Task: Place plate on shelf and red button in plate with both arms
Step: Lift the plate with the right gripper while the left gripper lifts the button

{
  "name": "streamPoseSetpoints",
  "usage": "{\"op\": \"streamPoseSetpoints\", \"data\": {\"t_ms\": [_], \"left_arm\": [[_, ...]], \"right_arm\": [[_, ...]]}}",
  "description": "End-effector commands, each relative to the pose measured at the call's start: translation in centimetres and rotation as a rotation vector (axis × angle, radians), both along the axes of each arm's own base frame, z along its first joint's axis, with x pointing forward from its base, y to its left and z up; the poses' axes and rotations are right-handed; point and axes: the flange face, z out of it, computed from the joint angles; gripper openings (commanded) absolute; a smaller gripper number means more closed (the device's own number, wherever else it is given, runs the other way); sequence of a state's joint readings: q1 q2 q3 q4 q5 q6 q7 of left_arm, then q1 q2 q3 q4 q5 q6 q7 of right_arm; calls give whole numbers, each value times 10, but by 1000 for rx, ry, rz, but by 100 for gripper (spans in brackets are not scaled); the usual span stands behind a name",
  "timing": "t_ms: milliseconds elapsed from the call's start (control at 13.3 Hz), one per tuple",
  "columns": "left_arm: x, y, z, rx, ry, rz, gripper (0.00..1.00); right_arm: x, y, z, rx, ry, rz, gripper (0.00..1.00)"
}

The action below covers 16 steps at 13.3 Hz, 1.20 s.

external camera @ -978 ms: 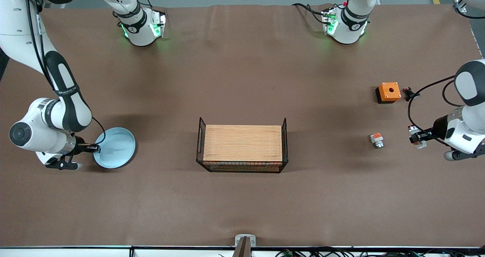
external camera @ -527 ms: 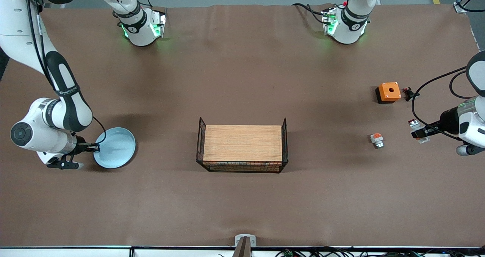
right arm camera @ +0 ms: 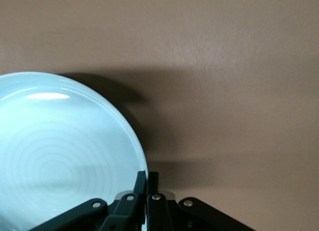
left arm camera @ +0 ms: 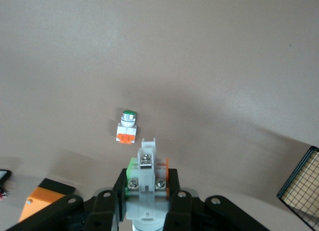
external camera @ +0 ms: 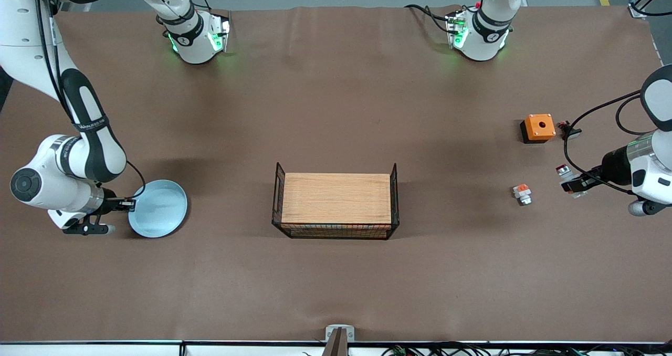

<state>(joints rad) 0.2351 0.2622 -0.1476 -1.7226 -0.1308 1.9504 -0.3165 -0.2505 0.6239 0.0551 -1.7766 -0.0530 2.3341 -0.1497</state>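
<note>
The pale-blue plate [external camera: 160, 209] lies toward the right arm's end of the table. My right gripper [external camera: 126, 205] is shut on the plate's rim, and in the right wrist view the rim of the plate [right arm camera: 65, 151] sits pinched between the right gripper's [right arm camera: 147, 183] fingers. Whether the plate is off the cloth I cannot tell. My left gripper [external camera: 573, 184] hangs over the left arm's end of the table, shut on the red button [external camera: 563, 171]. The left wrist view shows the button's white body [left arm camera: 146, 178] between the black fingers [left arm camera: 119, 188].
A wire basket holding a wooden board [external camera: 336, 201] stands mid-table. A small white-and-orange part with a green cap [external camera: 522, 194] lies near the left gripper. Farther from the camera are an orange box [external camera: 538, 127] and a black button [external camera: 569, 131].
The right gripper's fingers have closed onto the plate's rim, and the plate has shifted slightly. The left gripper has carried the red button a little toward the basket.
</note>
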Motion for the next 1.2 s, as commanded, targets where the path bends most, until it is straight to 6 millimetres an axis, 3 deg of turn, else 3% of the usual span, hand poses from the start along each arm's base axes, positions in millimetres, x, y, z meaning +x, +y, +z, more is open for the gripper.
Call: {"op": "streamPoseSetpoints", "data": {"t_ms": [0, 226, 452, 677, 903, 978, 1129], "left_arm": [[3, -10, 9, -25, 8, 55, 0], [5, -21, 13, -30, 6, 69, 0], [5, -26, 14, -32, 6, 66, 0], [5, -28, 14, -33, 8, 73, 0], [3, -33, 16, -35, 18, 68, 0], [2, -35, 18, -35, 21, 76, 0], [2, -45, 29, -41, 33, 77, 0]], "right_arm": [[1, 5, 42, 11, -14, 1, 2], [0, 18, 129, -6, -31, 1, 2], [-15, 77, 215, -25, 50, -90, 2], [-48, 162, 297, -80, 138, -246, 2], [-84, 275, 359, -132, 189, -453, 0], [-97, 315, 372, -137, 195, -545, 0], [-125, 391, 380, -106, 227, -753, 0]]}}
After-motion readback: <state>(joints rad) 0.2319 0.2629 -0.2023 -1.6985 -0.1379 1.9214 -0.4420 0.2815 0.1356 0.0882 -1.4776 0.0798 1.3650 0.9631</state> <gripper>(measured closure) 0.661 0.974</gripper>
